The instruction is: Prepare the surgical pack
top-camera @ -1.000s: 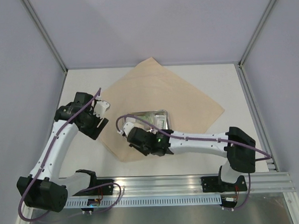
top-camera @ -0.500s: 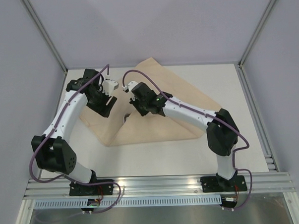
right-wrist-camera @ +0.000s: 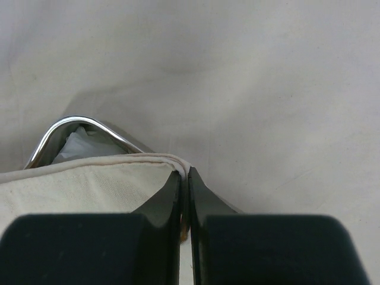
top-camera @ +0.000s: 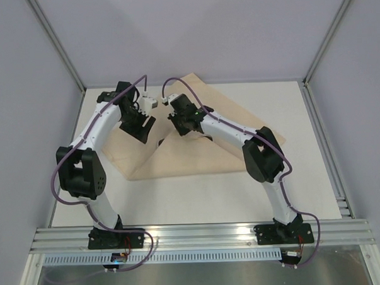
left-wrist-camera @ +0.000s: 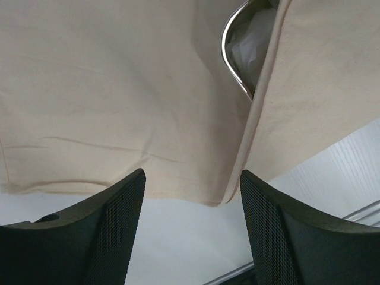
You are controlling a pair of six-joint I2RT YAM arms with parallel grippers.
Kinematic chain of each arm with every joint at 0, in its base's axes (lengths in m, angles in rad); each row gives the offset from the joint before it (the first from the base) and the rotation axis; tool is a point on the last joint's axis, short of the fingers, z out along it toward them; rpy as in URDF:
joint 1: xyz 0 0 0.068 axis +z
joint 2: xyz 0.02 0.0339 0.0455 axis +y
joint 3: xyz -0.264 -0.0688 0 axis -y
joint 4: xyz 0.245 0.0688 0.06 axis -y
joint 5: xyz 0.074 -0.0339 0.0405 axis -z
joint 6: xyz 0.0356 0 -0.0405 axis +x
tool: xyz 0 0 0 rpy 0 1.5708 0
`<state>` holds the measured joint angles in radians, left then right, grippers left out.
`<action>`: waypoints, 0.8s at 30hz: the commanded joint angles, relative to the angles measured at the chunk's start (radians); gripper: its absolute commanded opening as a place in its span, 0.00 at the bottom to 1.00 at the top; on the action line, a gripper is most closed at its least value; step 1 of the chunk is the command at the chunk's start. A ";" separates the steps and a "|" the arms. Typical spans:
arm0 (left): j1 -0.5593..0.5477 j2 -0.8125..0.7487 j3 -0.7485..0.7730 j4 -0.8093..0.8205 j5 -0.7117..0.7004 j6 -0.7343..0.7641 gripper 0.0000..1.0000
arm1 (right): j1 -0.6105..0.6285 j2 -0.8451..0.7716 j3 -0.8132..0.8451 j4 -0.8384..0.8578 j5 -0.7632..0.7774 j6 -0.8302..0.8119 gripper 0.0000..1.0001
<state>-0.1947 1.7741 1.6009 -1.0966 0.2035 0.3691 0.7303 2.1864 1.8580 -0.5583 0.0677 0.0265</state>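
Top view: a second ago the tan cloth sheet (top-camera: 203, 157) lay flat as a diamond with the steel tray (left-wrist-camera: 233, 56) bare in its middle. Both arms were low over the worktop. Now both reach to the far left part of the worktop, and the sheet's near corner is drawn over the tray. The folded sheet is roughly a triangle. Its long straight edge runs left to right, parallel to the near edge, and its apex points at the far edge. The left gripper (top-camera: 142, 125) and right gripper (top-camera: 180, 125) stand close together over the sheet's far left part.

Left wrist: the left gripper (left-wrist-camera: 191, 178) is spread wide and empty above the sheet. A hemmed flap crosses the tray, whose curved rim shows at the top.

Right wrist: the right gripper (right-wrist-camera: 184, 178) is pinched tight on the flap's hemmed corner. A tray corner with a white packet (right-wrist-camera: 77, 148) inside shows just left of it.
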 commanded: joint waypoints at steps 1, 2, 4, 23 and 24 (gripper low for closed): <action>-0.009 0.024 0.050 0.027 0.042 0.016 0.73 | -0.035 0.041 0.067 0.034 -0.028 0.018 0.00; -0.012 0.033 0.060 0.030 0.050 0.016 0.73 | -0.049 0.058 0.079 0.032 -0.032 0.019 0.00; -0.018 0.065 0.077 0.030 0.057 0.014 0.73 | -0.060 0.079 0.096 0.029 -0.032 0.023 0.01; -0.054 0.225 0.195 0.008 0.063 0.016 0.74 | -0.202 0.223 0.351 -0.058 -0.138 0.210 0.78; -0.054 0.219 0.202 -0.002 0.065 0.021 0.74 | -0.213 0.222 0.365 -0.066 -0.161 0.228 0.83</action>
<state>-0.2428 2.0075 1.7481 -1.0779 0.2466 0.3695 0.5694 2.4165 2.1330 -0.6079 -0.0425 0.1806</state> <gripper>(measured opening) 0.742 0.800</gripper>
